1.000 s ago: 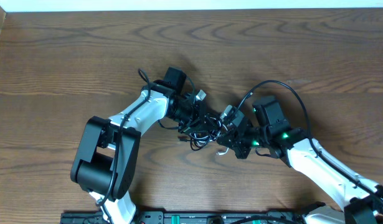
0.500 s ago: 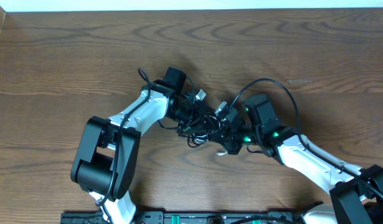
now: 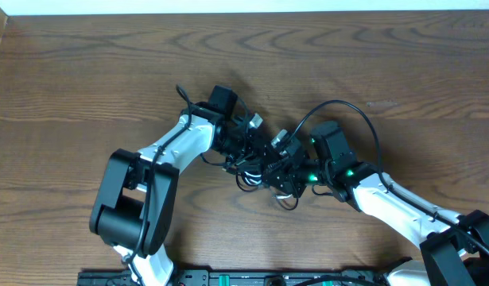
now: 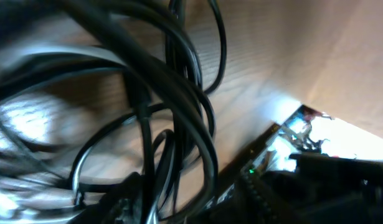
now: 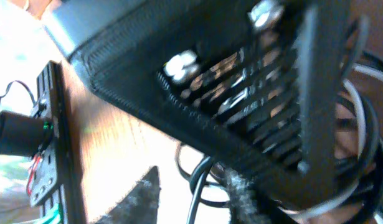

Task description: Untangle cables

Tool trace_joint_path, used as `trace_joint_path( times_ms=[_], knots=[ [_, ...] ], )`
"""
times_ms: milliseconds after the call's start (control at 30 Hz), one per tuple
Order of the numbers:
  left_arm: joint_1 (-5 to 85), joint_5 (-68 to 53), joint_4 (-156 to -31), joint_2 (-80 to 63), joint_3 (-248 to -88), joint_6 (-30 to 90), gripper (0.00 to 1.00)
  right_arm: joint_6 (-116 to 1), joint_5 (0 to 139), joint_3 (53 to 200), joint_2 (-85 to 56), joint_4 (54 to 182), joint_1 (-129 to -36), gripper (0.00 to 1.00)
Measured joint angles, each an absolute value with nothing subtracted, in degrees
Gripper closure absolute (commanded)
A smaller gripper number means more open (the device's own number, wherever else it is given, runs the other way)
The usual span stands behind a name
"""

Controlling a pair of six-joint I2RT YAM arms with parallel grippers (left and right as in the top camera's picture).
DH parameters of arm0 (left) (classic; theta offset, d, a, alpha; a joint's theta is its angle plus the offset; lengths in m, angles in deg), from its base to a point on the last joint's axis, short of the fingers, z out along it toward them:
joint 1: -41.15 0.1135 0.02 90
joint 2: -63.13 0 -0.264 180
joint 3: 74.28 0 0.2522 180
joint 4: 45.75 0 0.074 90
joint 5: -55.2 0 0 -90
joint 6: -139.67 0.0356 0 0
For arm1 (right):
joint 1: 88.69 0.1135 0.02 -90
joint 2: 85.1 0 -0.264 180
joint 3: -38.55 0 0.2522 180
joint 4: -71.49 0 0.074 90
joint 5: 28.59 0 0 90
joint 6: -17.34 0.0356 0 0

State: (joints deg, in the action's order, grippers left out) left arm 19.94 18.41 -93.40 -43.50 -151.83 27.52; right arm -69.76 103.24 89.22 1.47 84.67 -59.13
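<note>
Cables point(image 3: 258, 168) are lying in one loose black-and-white tangle at the middle of the table point(image 3: 363, 63), and both arms are meeting right over it. From overhead, the left gripper point(image 3: 256, 148) is reaching in from the upper left and the right gripper point(image 3: 282, 170) is coming in from the right. The two are crowding so close that they are nearly touching, with the tangle packed between and under them. A small black loop point(image 3: 288, 202) is poking out just below the right gripper, lying flat on the wood. The right arm's own thick wire point(image 3: 347, 107) is arching above its wrist, apart from the tangle. Whether the left jaws are standing apart or pinching a strand I cannot tell, since the overhead view is hiding the fingertips. The left wrist view is showing blurred black cords point(image 4: 179, 124) looping close to the lens over pale wood point(image 4: 260, 56). The right jaws are just as unclear. Filling the right wrist view is a black ribbed housing point(image 5: 241, 93) with two bright screws, pressing close in front of the camera. Past that housing, black strands and one paler strand point(image 5: 360, 155) are curling at the right edge. A black rail point(image 5: 54, 137) is running along the table's near side.
</note>
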Motion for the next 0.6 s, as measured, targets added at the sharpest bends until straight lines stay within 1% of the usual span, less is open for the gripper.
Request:
trace_joint_path(
  times_ms=[33, 67, 100, 133, 167, 367, 400, 433, 500, 567, 600],
  knots=[
    [19.94, 16.68, -93.66, -42.54, -151.8, 27.76, 0.27, -69.79, 103.15, 89.22, 1.47, 84.63, -59.09, 0.57],
    [19.94, 15.42, -93.95, -41.44, -151.8, 27.74, 0.12, -69.7, 102.93, 89.22, 1.47, 84.61, -59.09, 0.57],
    [19.94, 13.56, -94.04, -39.61, -151.83, 27.91, 0.1, -69.79, 102.91, 89.22, 1.47, 84.54, -59.09, 0.57],
    [19.92, 12.14, -94.08, -37.79, -151.83, 27.89, 0.04, -69.81, 102.78, 89.22, 1.47, 84.52, -59.11, 0.56],
    [19.92, 10.5, -94.04, -35.72, -151.83, 27.96, 0.03, -69.79, 102.73, 89.22, 1.47, 84.54, -59.11, 0.57],
    [19.94, 1.3, -94.3, -26.21, -151.87, 28.11, 0.03, -67.99, 103.39, 89.22, 1.34, 84.54, -61.21, 0.57],
    [19.92, -0.28, -94.89, -25.27, -151.89, 28.11, 0.07, -67.27, 103.46, 89.22, 1.19, 84.67, -61.91, 0.57],
    [19.92, -1.89, -95.67, -24.5, -151.89, 28.11, 0.16, -66.38, 103.5, 89.22, 0.92, 84.91, -62.91, 0.57],
    [19.92, -4.67, -97.51, -23.76, -151.91, 28.02, 0.27, -64.39, 103.61, 89.22, 0.29, 85.16, -65.03, 0.56],
    [19.92, -6.62, -99.28, -23.72, -151.94, 28.48, 0.28, -62.83, 103.63, 89.22, -0.04, 85.18, -66.74, 0.54],
    [19.92, -7.23, -100.05, -23.78, -151.91, 28.48, 0.31, -62.27, 103.61, 89.22, -0.08, 85.2, -67.26, 0.53]
  ],
)
